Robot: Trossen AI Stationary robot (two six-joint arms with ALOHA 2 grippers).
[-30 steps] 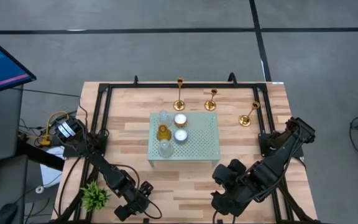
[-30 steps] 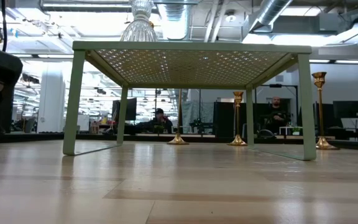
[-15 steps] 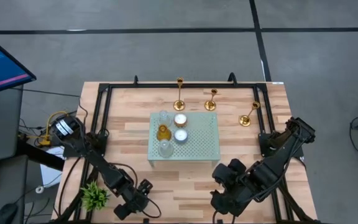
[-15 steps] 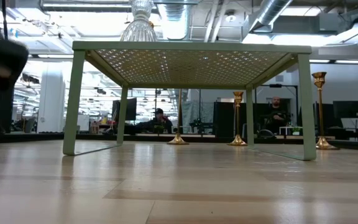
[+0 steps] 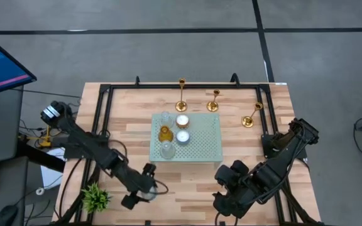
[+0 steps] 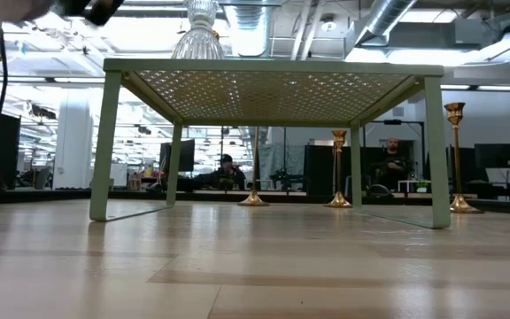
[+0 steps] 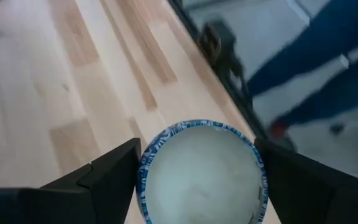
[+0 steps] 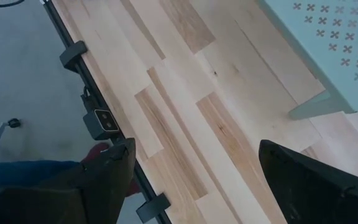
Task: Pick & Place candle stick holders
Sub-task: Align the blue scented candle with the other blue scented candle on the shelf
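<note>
While all three candlesticks stand untouched, two behind the green stand and one off to its right, the left gripper clasps a blue-rimmed bowl at lower left, and the right gripper waits wide open.

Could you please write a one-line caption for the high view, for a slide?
Two gold candle stick holders stand behind a green perforated stand, a third to its right; left gripper holds a small bowl, right gripper waits open.

Three slim gold candle stick holders stand upright on the wooden table's far side, well apart: the tallest behind the green stand, a shorter one beside it, and the third, seemingly mid-height, nearest the right edge.
</note>
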